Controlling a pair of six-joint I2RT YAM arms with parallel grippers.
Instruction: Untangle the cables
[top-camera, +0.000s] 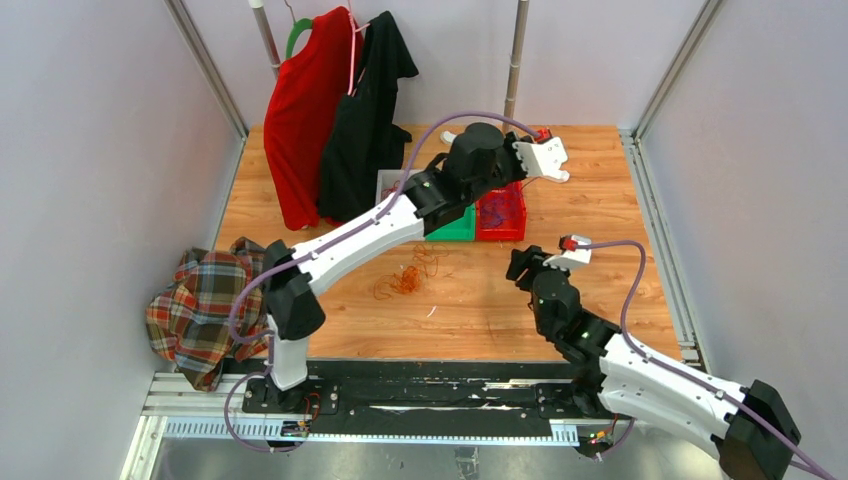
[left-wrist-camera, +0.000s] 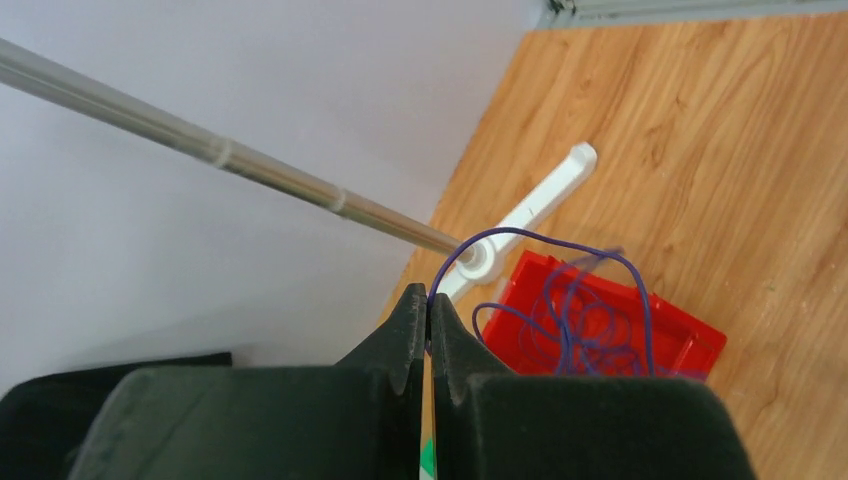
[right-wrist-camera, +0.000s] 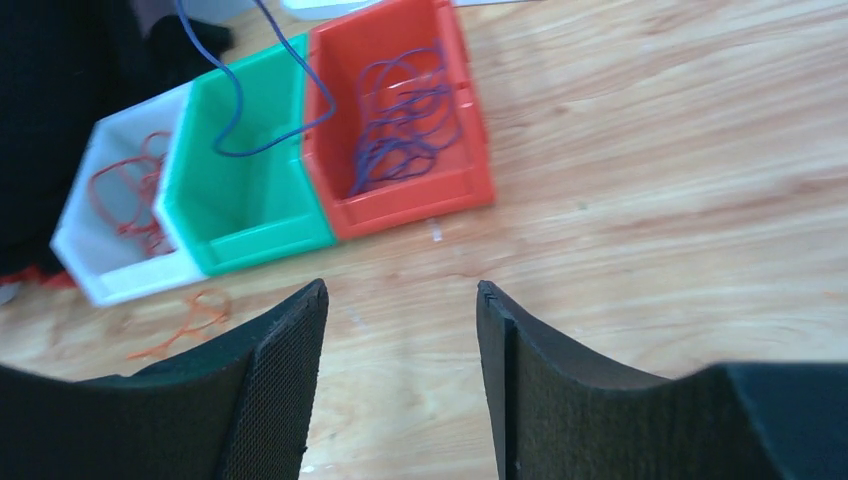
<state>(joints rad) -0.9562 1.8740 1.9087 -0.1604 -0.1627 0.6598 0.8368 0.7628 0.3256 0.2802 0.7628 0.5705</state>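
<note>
My left gripper (left-wrist-camera: 428, 300) is shut on a thin purple cable (left-wrist-camera: 560, 243), which arcs up from the fingertips and drops into the red bin (left-wrist-camera: 690, 335) among more purple loops. In the top view this gripper (top-camera: 508, 170) hovers above the red bin (top-camera: 500, 212). In the right wrist view a purple strand (right-wrist-camera: 232, 110) hangs over the green bin (right-wrist-camera: 250, 205). Purple cables (right-wrist-camera: 400, 110) lie in the red bin and red cables (right-wrist-camera: 125, 195) in the white bin. Orange cables (top-camera: 405, 278) lie loose on the table. My right gripper (right-wrist-camera: 400, 295) is open and empty above bare table (top-camera: 522, 265).
A clothes rack at the back holds a red shirt (top-camera: 305, 110) and a black one (top-camera: 370, 100); its white foot (left-wrist-camera: 545, 195) lies beside the red bin. A plaid cloth (top-camera: 205, 300) hangs over the table's left edge. Walls close in on both sides.
</note>
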